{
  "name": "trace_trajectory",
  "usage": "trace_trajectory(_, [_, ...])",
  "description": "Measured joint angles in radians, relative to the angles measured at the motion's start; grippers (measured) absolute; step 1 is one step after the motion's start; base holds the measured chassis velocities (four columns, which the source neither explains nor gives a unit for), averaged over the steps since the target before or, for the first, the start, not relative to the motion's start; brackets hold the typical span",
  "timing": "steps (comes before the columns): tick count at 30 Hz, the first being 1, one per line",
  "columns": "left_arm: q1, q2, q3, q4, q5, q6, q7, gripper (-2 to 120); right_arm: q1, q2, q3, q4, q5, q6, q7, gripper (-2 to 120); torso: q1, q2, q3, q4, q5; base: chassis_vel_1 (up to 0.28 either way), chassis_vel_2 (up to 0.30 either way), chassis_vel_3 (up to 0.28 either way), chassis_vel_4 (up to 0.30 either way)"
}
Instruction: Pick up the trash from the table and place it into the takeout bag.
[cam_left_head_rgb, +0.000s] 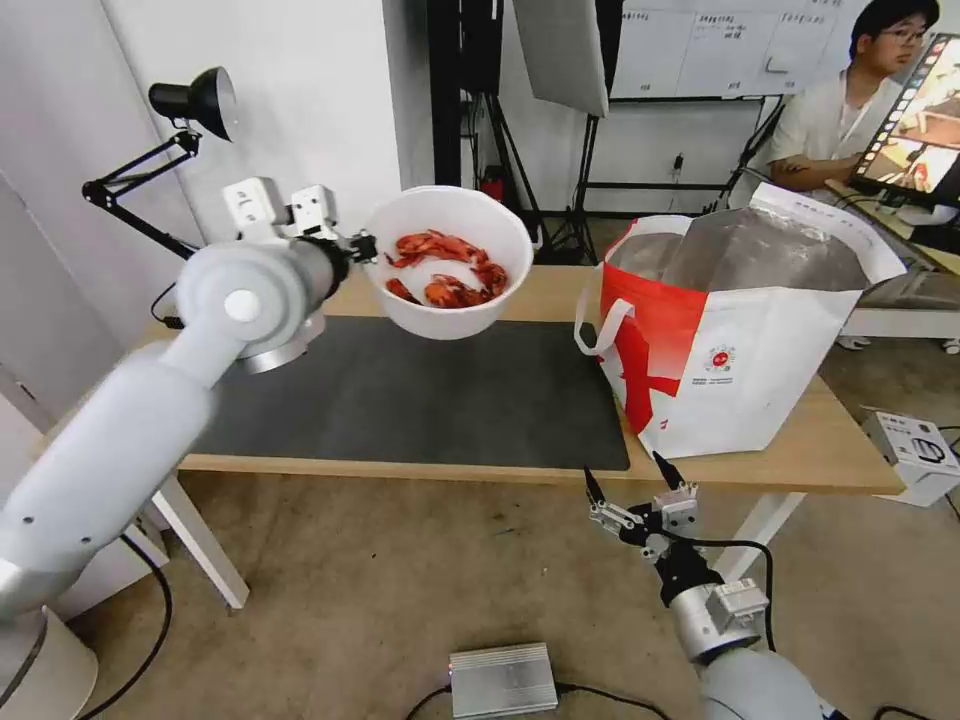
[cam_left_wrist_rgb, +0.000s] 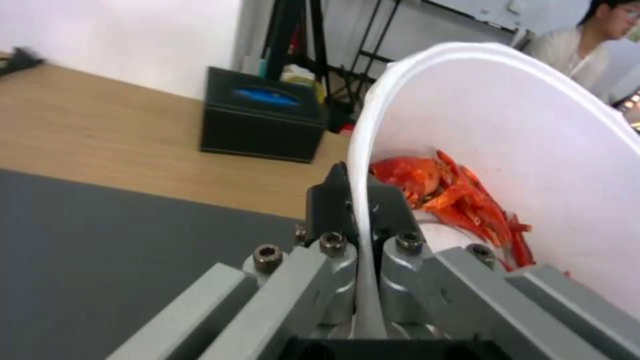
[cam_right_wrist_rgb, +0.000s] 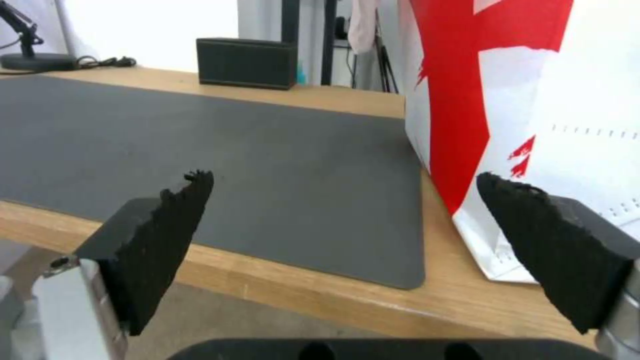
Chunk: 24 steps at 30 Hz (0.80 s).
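A white round bowl (cam_left_head_rgb: 449, 262) of red crayfish shells (cam_left_head_rgb: 448, 268) is held in the air above the dark grey mat (cam_left_head_rgb: 420, 395) on the tabletop (cam_left_head_rgb: 820, 440); its rim is pinched between the pressed-together fingers (cam_left_wrist_rgb: 333, 200) of the left gripper (cam_left_head_rgb: 362, 246), one finger inside the wall and one outside. To the right of the bowl, the takeout bag (cam_left_head_rgb: 745, 350) stands open with its foil lining showing. The right gripper (cam_left_head_rgb: 633, 478) is held low, in front of the tabletop edge, with its fingers (cam_right_wrist_rgb: 167, 235) spread wide and nothing between them. To carry this well, the bowl is best kept level, since a thin rim grip may let it swing; it should be brought clear over the bag's near edge and handles (cam_left_head_rgb: 597, 325) before being lowered inside; a tilt would probably spill shells onto the mat.
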Motion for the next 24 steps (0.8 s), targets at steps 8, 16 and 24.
trace_trajectory(8, [-0.118,-0.092,0.074,0.08,-0.006,0.002,-0.013,0,0.0,0.0,0.0,0.0,0.0,0.0,0.0,100,0.0,0.0,0.0,-0.0002,0.0002,0.0,0.0,0.0,0.0])
trace_trajectory(16, [-0.214,-0.148,0.109,0.138,-0.026,0.003,-0.04,0,0.0,0.0,0.0,0.0,0.0,0.0,0.0,100,0.0,0.0,0.0,-0.0001,-0.0001,0.0,0.0,0.0,0.0])
trace_trajectory(24, [-0.274,-0.185,0.133,0.171,-0.036,0.004,-0.044,0,0.0,0.0,0.0,0.0,0.0,0.0,0.0,100,0.0,0.0,0.0,0.0001,0.0,0.0,0.0,0.0,0.0])
